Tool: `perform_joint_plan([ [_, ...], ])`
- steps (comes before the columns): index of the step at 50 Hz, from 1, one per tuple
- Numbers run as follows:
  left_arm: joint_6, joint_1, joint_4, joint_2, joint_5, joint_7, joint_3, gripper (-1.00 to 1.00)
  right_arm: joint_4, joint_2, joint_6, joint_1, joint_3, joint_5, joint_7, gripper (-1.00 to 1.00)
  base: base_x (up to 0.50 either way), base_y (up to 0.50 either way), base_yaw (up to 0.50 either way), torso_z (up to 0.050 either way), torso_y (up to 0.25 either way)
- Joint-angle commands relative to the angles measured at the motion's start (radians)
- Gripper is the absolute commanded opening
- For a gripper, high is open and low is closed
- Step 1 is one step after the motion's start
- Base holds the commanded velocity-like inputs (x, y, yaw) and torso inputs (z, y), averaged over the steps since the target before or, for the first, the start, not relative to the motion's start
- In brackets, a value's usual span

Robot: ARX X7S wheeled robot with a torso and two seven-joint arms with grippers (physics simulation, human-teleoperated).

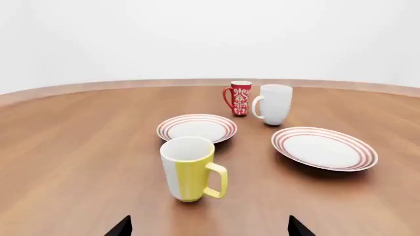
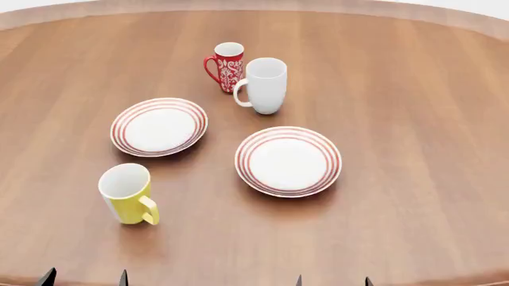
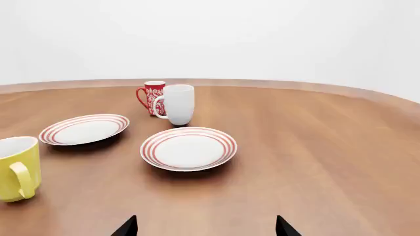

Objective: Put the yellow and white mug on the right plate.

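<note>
Yellow and white mug point(image 2: 127, 193) sits untouched, near-left of the right plate point(image 2: 288, 160). Left gripper point(image 1: 208, 228) spread, right gripper point(image 3: 204, 227) spread; we'd approach left, clearing the handle.

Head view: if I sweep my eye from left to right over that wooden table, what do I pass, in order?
yellow and white mug → left plate → red patterned mug → white mug → right plate. The two tall mugs stand close together, the red one slightly further left.
</note>
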Motion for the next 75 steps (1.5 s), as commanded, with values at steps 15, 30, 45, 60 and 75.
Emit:
perform_joint_plan([
  [15,0.01,0.002,0.006,-0.056,-0.031,-0.064,0.068,1.0,-0.029,0.055,0.02,-0.002,-0.057,0.071,0.067,1.0,0.0,0.0,0.0,0.0,0.0],
  [30,0.018,-0.002,0.001,-0.079,-0.027,-0.102,0.095,1.0,-0.043,0.085,-0.021,-0.016,-0.108,0.048,0.085,1.0,0.0,0.33,0.0,0.0,0.0],
  [45,0.014,-0.003,0.0,-0.096,-0.037,-0.121,0.12,1.0,-0.054,0.103,-0.006,-0.016,-0.135,0.047,0.112,1.0,0.0,0.48,0.0,0.0,0.0],
  [60,0.013,-0.005,0.0,-0.112,-0.054,-0.135,0.139,1.0,-0.043,0.11,0.065,0.01,-0.146,0.05,0.152,1.0,0.0,0.08,0.0,0.0,0.0],
  [75,0.012,-0.009,-0.004,-0.125,-0.067,-0.143,0.158,1.0,-0.047,0.133,0.011,-0.004,-0.165,0.078,0.136,1.0,0.25,0.0,0.0,0.0,0.0],
])
